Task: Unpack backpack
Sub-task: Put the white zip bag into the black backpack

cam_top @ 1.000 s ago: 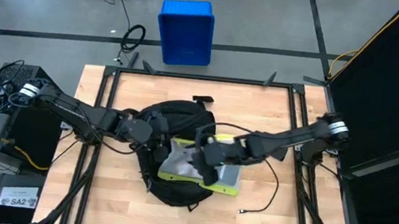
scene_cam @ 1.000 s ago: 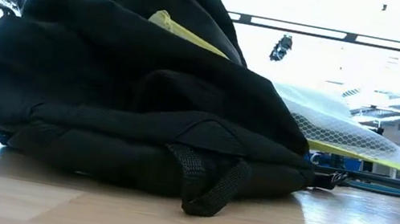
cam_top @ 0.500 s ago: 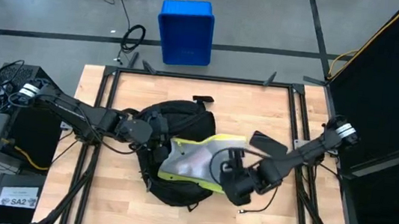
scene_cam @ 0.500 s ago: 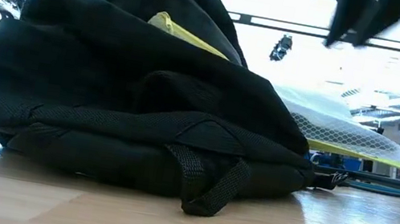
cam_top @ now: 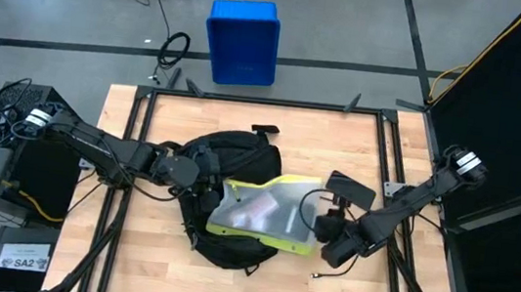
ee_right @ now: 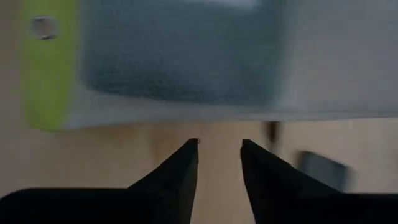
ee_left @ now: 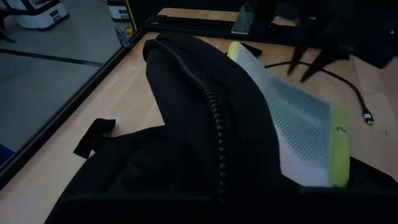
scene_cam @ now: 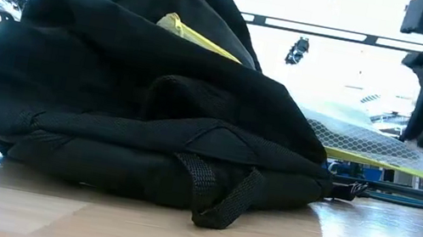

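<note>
The right gripper (cam_top: 330, 256) has moved. A second ago it was on top of the mesh pouch (cam_top: 263, 213). Now it is off the pouch, past its right end, over bare wood. Its fingers (ee_right: 180, 167) were wider before. Now they have a small gap between them and pinch nothing. The pouch has not moved. The left gripper (cam_top: 207, 185) has not moved either. It is on the left part of the bag (cam_top: 212, 160), and its fingers are pressed together; the pictures do not show whether they hold any cloth.

The counter (cam_top: 131, 249) has open wood on the left, along the front edge and at the right. A thin black cable (cam_top: 346, 259) lies on the wood close to the right gripper. A black metal frame runs around the counter. A blue bin (cam_top: 243, 41) sits on the floor behind it.

The bag is big, black and round. It lies flat in the middle of the counter with its zipper (ee_left: 214, 118) open. The white pouch with a yellow-green edge sticks out of it to the right. A strap loop (scene_cam: 216, 193) hangs at the front.
</note>
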